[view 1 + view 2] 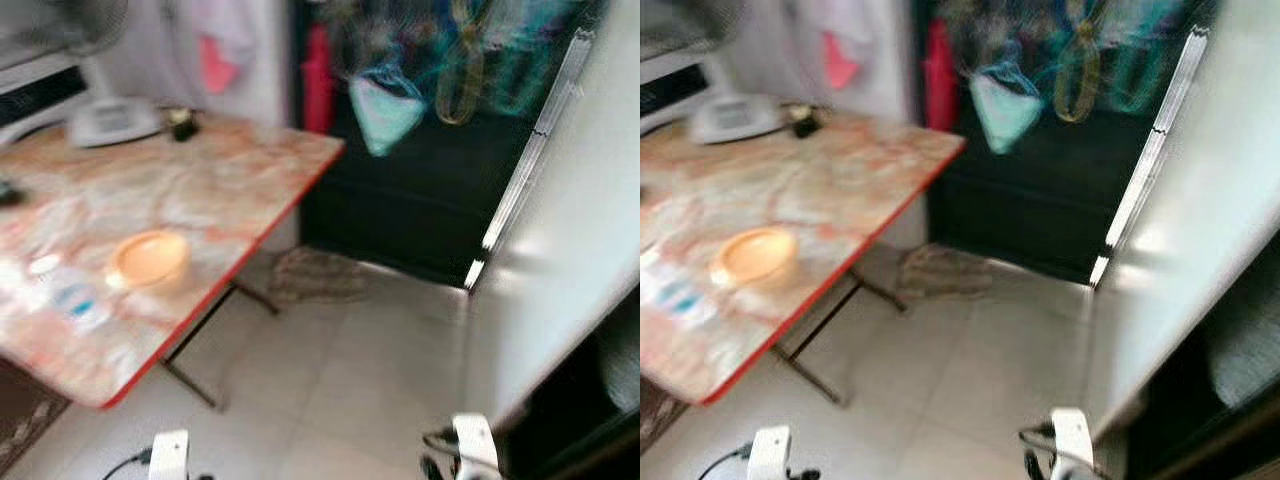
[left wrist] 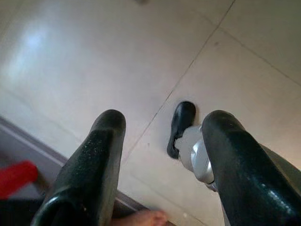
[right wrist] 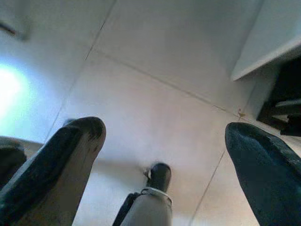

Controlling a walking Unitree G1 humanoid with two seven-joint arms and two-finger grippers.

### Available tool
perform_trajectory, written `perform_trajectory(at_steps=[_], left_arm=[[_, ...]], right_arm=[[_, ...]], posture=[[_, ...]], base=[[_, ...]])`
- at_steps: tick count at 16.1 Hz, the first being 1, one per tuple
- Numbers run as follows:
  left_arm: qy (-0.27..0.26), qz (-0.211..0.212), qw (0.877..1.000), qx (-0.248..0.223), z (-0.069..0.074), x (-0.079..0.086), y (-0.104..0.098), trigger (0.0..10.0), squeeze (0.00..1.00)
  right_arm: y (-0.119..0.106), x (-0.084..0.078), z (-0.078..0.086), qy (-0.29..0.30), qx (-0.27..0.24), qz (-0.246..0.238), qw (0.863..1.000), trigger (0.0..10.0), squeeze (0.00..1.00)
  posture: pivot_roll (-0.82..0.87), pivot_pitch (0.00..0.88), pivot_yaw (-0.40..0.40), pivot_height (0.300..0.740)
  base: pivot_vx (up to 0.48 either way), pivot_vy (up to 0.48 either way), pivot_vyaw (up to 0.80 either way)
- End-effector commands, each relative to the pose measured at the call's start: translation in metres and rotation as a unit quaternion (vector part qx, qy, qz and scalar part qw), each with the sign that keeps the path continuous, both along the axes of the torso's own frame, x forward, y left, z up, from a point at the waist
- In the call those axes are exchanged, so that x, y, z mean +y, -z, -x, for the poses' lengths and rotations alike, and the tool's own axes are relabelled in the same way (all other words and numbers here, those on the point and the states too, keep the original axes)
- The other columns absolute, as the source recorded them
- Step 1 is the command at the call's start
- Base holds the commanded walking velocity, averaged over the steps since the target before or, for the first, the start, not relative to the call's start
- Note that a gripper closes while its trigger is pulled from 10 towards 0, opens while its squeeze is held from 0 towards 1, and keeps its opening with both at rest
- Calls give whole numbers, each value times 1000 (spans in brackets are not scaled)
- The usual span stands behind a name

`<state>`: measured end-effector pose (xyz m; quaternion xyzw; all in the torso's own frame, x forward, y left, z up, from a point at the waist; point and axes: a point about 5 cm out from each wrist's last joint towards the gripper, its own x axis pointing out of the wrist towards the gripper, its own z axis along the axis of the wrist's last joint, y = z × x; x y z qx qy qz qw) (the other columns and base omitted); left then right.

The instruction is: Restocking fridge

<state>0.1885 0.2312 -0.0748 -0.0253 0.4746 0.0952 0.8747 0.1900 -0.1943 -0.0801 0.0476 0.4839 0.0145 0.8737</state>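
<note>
The white fridge door (image 1: 570, 250) stands open on the right, with the dark inside of the fridge (image 1: 610, 390) low behind it. A clear plastic bottle (image 1: 70, 295) with a blue label rests on the marbled table (image 1: 230, 180) at the left, beside an orange bowl (image 1: 150, 258). Both arms hang low with nothing held. My left gripper (image 2: 164, 120) is open over the floor tiles. My right gripper (image 3: 164, 129) is open wide over the floor, near the bottom edge of the fridge door (image 3: 273, 47). The eye views are blurred.
The table has a red edge and thin metal legs (image 1: 190, 385). A white appliance (image 1: 110, 120) sits at its far end. Colourful things hang against a dark background at the back, and a crumpled mat (image 1: 315, 272) lies on the pale tiled floor (image 1: 340, 380). My own foot (image 2: 181, 125) stands below the left gripper.
</note>
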Motion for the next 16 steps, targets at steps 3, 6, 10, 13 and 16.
perform_trajectory(at_steps=[3, 6, 10, 13, 16], left_arm=[[11, -12, 1000, 16, 9, 5, 3, 10000, 0], [16, -16, 1000, 20, 12, 6, 4, 10000, 0], [14, -18, 999, 22, 15, 7, 5, 10000, 0], [11, -21, 999, 23, 19, 8, 7, 10000, 0], [13, -31, 999, 27, 29, 9, 10, 10000, 0]], right_arm=[[-3, 5, -7, -6, -13, -4, 1000, 10000, 0], [-1, 5, -3, -9, -10, -4, 1000, 10000, 0], [1, 6, 0, -20, -4, 0, 1000, 10000, 0], [3, 6, 6, -34, 5, 3, 999, 10000, 0], [9, 6, 18, -38, 15, 3, 999, 10000, 0]], posture=[[65, 0, -28, 740], [66, 0, -21, 740], [83, 0, -22, 740], [100, 0, -30, 740], [106, 0, -33, 740]], base=[[0, 0, 800], [0, 0, 800], [0, 0, 559], [0, 0, 0], [0, 0, 0]])
